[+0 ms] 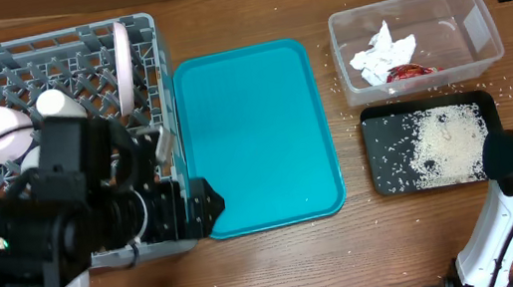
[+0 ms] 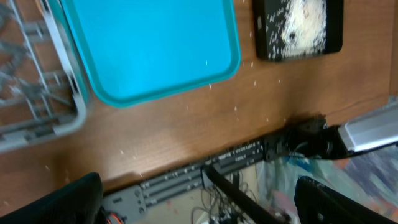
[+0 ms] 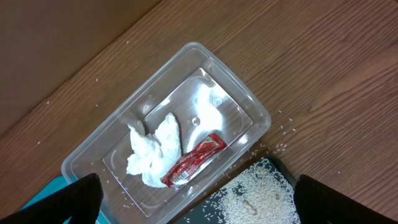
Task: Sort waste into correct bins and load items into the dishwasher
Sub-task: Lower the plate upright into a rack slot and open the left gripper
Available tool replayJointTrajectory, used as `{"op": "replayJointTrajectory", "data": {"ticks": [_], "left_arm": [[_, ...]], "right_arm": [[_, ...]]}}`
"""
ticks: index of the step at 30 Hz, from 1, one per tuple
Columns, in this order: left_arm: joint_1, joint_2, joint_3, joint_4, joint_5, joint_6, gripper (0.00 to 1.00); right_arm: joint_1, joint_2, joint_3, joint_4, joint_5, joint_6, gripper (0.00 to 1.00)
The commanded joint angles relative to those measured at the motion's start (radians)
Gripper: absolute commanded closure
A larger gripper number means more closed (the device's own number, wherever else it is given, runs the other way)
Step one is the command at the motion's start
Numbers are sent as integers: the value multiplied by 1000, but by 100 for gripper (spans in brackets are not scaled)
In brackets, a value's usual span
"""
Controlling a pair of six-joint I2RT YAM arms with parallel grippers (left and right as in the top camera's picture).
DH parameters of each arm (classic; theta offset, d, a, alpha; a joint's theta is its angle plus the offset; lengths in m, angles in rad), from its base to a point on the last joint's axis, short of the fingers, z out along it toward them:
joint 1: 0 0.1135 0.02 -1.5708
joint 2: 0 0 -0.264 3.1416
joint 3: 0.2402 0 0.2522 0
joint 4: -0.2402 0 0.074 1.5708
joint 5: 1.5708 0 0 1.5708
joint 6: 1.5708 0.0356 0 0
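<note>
Gaping empty, the right gripper (image 3: 199, 202) faces the clear tub (image 3: 216, 103) holding napkin (image 3: 151, 151) and wrapper (image 3: 194, 162)

Teal tray (image 2: 149, 43) top centre. Rack (image 2: 37, 118) corner left. Black tray (image 2: 298, 55) top right, holding rice (image 2: 305, 22). Stray grains (image 2: 255, 82) on tabletop (image 2: 186, 137). Jaws wide apart, empty.

Plastic on wood
Glossy teal plastic tray (image 1: 255, 134) on the wood-grain table (image 1: 284, 270); at two o'clock, clear shiny plastic tub (image 1: 408, 3) holding a crumpled paper napkin (image 3: 152, 152) and glossy red wrapper (image 3: 194, 162).
</note>
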State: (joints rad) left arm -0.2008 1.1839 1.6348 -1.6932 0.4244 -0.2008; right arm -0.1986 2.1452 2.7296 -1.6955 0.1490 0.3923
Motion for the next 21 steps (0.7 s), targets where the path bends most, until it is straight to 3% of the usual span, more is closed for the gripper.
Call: {"op": "replayJointTrajectory", "data": {"ticks": [1, 7, 13, 21], "left_arm": [[-12, -14, -44, 3, -13, -69, 0], [-12, 10, -52, 21, -76, 16, 0], [-17, 12, -121, 233, -22, 334, 0], [-13, -90, -414, 566, -21, 482, 0]], "right_arm": [[-1, -8, 19, 3, 8, 5, 0], [-1, -8, 19, 3, 8, 5, 0], [-1, -8, 19, 3, 8, 5, 0], [-1, -8, 19, 3, 8, 5, 0]]}}
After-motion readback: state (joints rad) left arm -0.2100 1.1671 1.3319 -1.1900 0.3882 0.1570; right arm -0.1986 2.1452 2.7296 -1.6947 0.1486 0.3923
